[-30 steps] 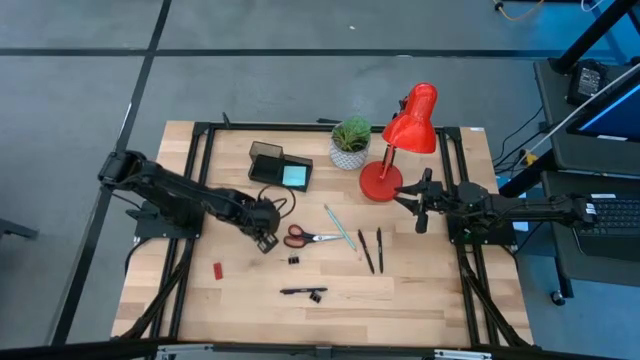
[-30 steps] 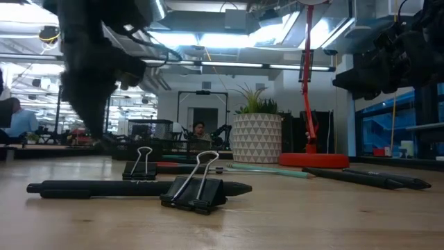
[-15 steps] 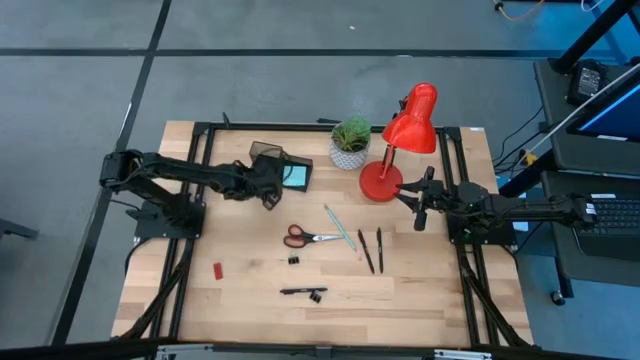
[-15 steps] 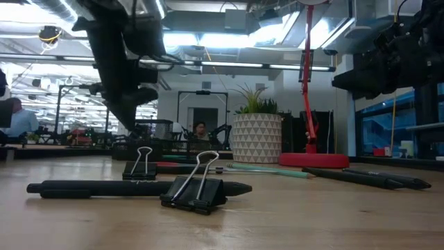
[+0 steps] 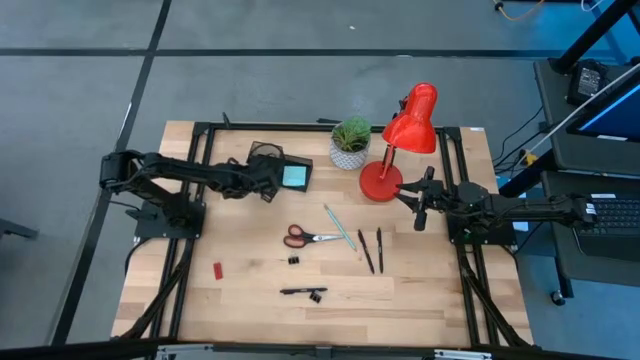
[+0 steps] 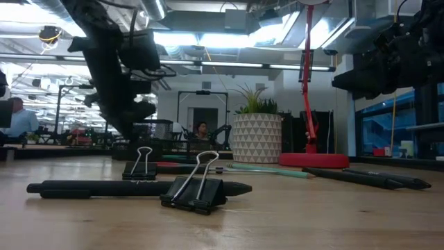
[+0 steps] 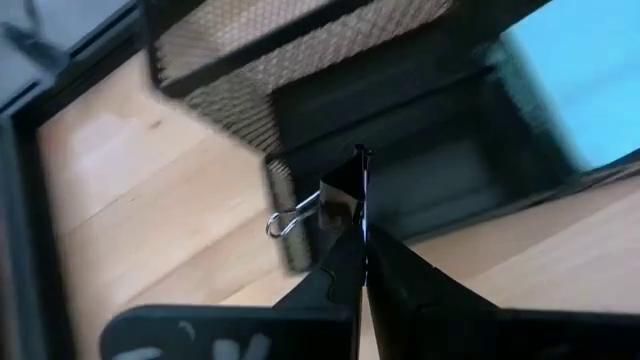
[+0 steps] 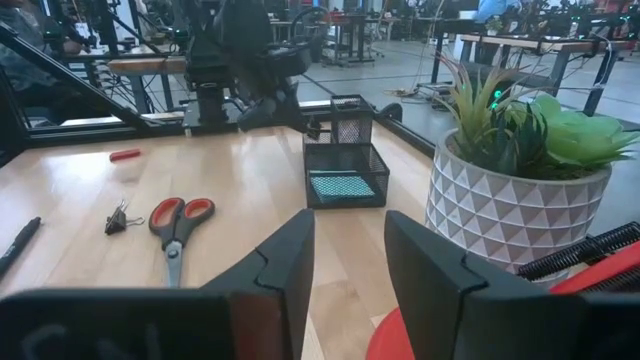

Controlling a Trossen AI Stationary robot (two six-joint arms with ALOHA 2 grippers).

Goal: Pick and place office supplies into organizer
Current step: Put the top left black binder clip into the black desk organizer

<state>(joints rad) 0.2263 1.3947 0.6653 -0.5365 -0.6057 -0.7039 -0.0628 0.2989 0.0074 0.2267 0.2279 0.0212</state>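
Observation:
My left gripper is shut on a small black binder clip, right at the black mesh organizer at the table's far left. A light-blue notepad lies in the organizer's low tray. On the table lie red-handled scissors, a clip, a teal pencil, two black pens, a pen with a clip beside it, and a small red piece. At the right, next to the lamp base, my right gripper stands open and level. My left gripper pinches the clip's black body between its two fingertips. It comes slanting down from the table's left. The clip's wire handle sticks out to one side. The clip is lifted clear, close to the organizer's mesh wall.
A red desk lamp and a potted green plant stand at the far middle, right of the organizer. A black frame runs along the table's sides. Bare wood lies at the near left.
My left gripper has swung from beside the scissors toward the table's far edge, up to the organizer. It has turned on the way and stayed shut on the clip. Most of the move fell in the first half second. The right arm has kept still.

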